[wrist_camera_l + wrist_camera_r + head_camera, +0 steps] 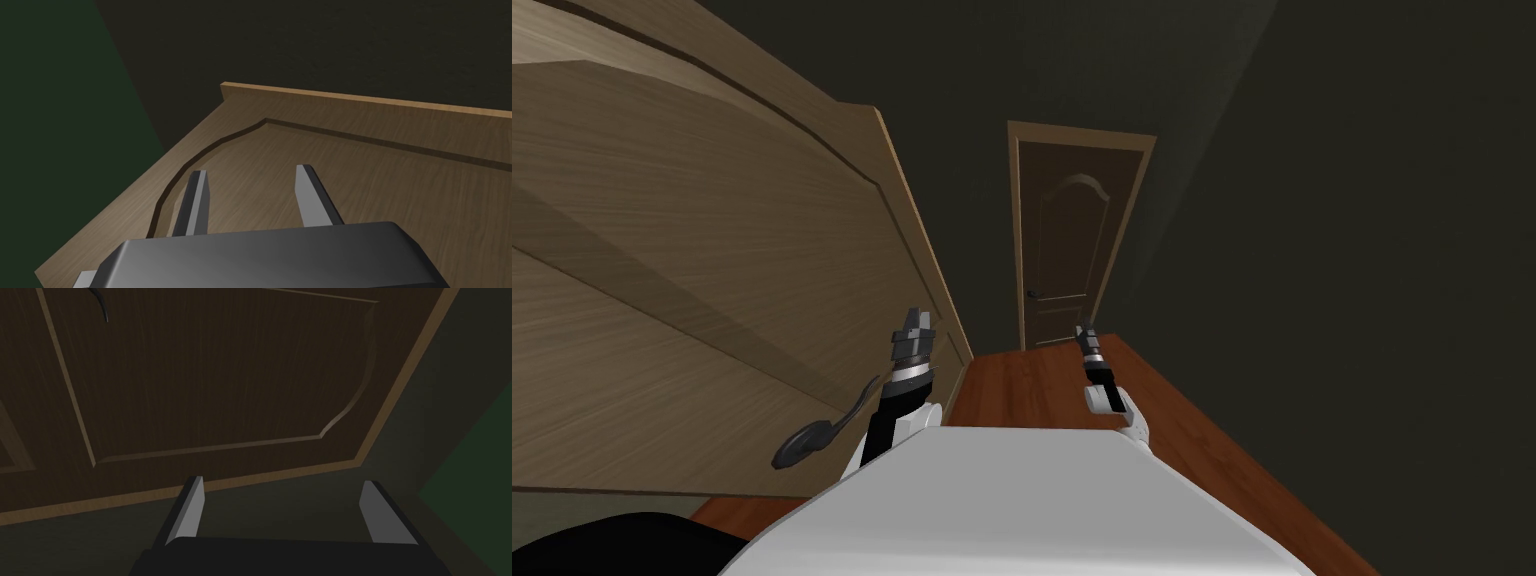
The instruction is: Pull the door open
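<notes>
Head view, from the left: the light wood door (712, 260) takes up that whole side. Its dark lever handle (812, 437) sits low beside the left forearm. The left gripper (917, 316) hovers in front of the door's panel, past the lever, fingers parted and holding nothing. I'd have it come back to the lever, grip squarely and draw in an arc. The right gripper (1083, 330) hangs spread and empty. The corridor is narrow, and a dark closed door (1067, 240) ends it.

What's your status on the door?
Left gripper open, empty, at the light wood door panel. Right gripper open, facing far dark door. Lever handle ungripped. No obstruction seen.
</notes>
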Controlling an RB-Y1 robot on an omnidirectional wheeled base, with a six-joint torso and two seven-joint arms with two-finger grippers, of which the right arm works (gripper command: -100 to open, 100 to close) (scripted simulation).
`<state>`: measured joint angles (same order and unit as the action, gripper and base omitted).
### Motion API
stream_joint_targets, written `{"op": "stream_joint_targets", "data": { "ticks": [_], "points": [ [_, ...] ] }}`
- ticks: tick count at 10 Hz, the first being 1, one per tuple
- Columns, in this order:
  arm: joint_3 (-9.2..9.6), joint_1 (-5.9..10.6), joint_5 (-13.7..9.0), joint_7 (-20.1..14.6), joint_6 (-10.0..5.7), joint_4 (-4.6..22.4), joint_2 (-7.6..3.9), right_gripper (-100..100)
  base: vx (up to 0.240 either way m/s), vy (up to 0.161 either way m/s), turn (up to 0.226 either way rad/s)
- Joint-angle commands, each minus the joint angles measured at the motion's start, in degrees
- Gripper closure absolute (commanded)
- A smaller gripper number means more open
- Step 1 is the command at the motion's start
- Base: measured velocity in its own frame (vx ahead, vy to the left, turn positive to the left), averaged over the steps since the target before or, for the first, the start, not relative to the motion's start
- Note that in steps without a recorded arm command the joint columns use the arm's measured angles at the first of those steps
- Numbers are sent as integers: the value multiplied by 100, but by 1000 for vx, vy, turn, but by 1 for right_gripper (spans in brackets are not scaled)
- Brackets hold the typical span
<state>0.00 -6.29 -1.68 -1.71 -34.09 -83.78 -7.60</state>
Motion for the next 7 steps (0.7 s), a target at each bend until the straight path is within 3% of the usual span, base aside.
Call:
{"op": "stream_joint_targets", "data": {
  "ticks": [1,2,7],
  "points": [
    [4,155,-8,-35,-56,286,-46,-100,110,45,69],
    [4,155,-8,-35,-56,362,-46,-100,71,34,16],
    [10,554,-28,-111,-183,1175,-157,-100,71,22,54]
  ]
}}
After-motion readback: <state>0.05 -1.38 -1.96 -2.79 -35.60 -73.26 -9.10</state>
